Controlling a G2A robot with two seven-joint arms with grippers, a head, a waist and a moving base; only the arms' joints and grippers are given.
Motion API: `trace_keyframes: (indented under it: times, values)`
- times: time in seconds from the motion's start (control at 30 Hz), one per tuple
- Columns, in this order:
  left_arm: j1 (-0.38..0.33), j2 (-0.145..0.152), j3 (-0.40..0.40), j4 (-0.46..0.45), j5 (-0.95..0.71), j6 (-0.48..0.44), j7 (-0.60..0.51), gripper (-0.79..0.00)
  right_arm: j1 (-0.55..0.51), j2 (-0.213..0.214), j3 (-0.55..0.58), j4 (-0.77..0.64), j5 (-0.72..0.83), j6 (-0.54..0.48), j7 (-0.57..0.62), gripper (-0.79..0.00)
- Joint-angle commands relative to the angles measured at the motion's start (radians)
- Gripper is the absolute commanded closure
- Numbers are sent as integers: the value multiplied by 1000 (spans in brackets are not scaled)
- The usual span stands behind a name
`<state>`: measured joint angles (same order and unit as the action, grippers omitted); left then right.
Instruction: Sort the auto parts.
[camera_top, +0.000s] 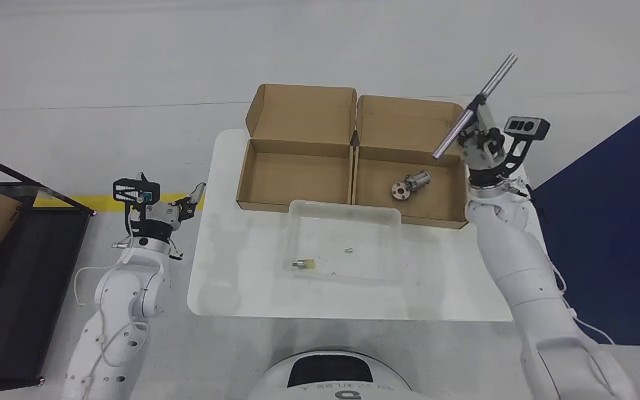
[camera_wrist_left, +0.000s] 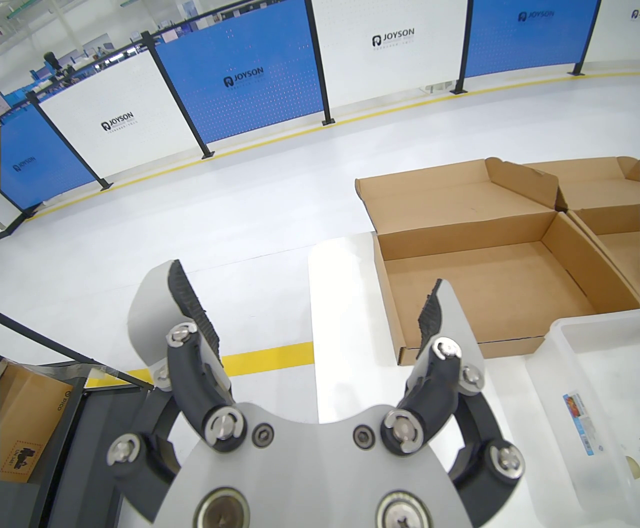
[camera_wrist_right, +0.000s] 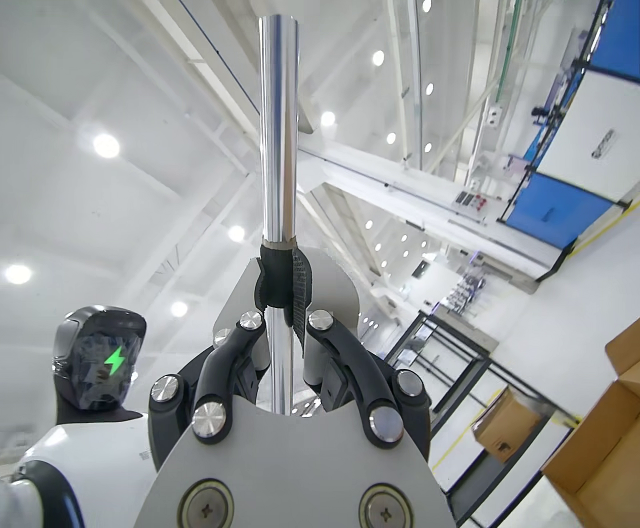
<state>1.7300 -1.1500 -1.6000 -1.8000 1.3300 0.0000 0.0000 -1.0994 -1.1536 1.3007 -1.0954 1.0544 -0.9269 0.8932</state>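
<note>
My right gripper (camera_top: 478, 112) is shut on a long shiny metal rod (camera_top: 474, 107), raised above the far right corner of the right cardboard box (camera_top: 375, 208). In the right wrist view the rod (camera_wrist_right: 278, 140) stands straight up between the pads (camera_wrist_right: 300, 285). A small metal part (camera_top: 409, 185) lies inside that right box. The left cardboard box (camera_top: 292, 178) holds nothing I can see. My left gripper (camera_wrist_left: 307, 305) is open and holds nothing, off the table's left edge. A clear plastic tray (camera_top: 345, 205) near the table's middle holds a small fitting (camera_top: 303, 264) and a tiny piece (camera_top: 348, 250).
Both boxes have their lids folded back toward the far side. The white table (camera_top: 230, 280) has bare surface left of the tray. A dark cart (camera_top: 30, 270) with a cardboard box stands on the floor to the left.
</note>
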Motion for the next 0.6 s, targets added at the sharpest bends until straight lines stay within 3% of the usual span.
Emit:
trace_keyframes:
  times: [0.0, 0.57]
  values:
    - [0, 0, 0, 0, 0, 0, 0, -785, -8, -4, 3, -6, -10, -22, -22, 0]
    - [0, 0, 0, 0, 0, 0, 0, -785, -18, -13, 17, 6, -40, -58, -58, 0]
